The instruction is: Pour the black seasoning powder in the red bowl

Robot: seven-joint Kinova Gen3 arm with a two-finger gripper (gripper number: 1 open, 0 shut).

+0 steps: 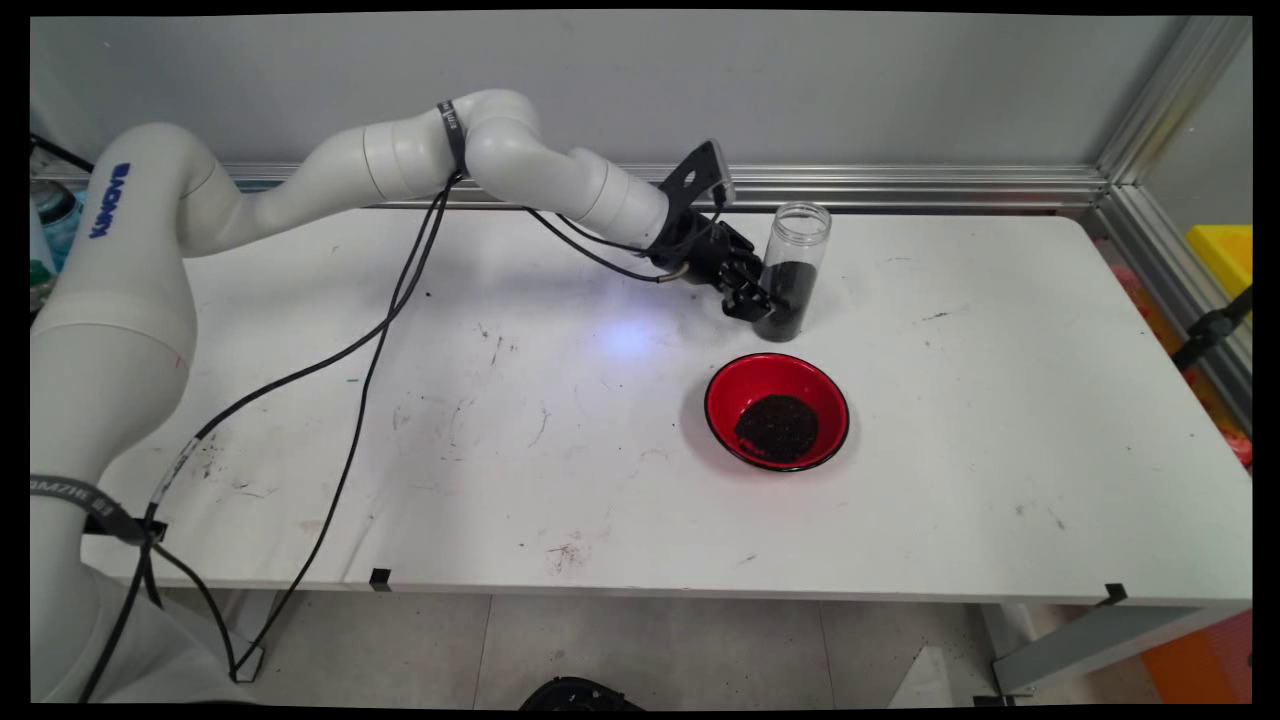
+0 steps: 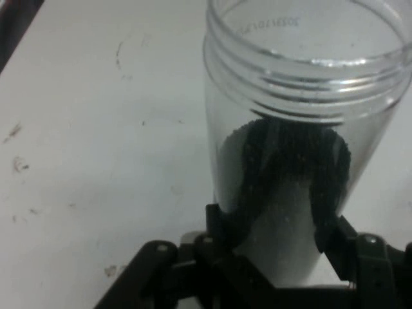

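A clear plastic jar [image 1: 798, 245] with no lid stands upright on the white table [image 1: 1000, 420], its lower half dark with granules. My gripper [image 1: 763, 303] reaches in from the left and is shut on the jar's lower part. In the hand view the jar [image 2: 302, 84] fills the right half of the frame, with a black finger [image 2: 222, 225] pressed against each side and the gripper [image 2: 277, 235] centred on it. A red bowl [image 1: 722, 392] with a black rim sits just in front of the jar, holding a small heap of dark granules [image 1: 778, 428].
Black cables [image 1: 360, 400] hang from the arm across the left half of the table. An aluminium rail [image 1: 950, 185] runs along the back edge by the wall. Scuff marks dot the tabletop. A yellow box [image 1: 1225, 255] lies beyond the right edge.
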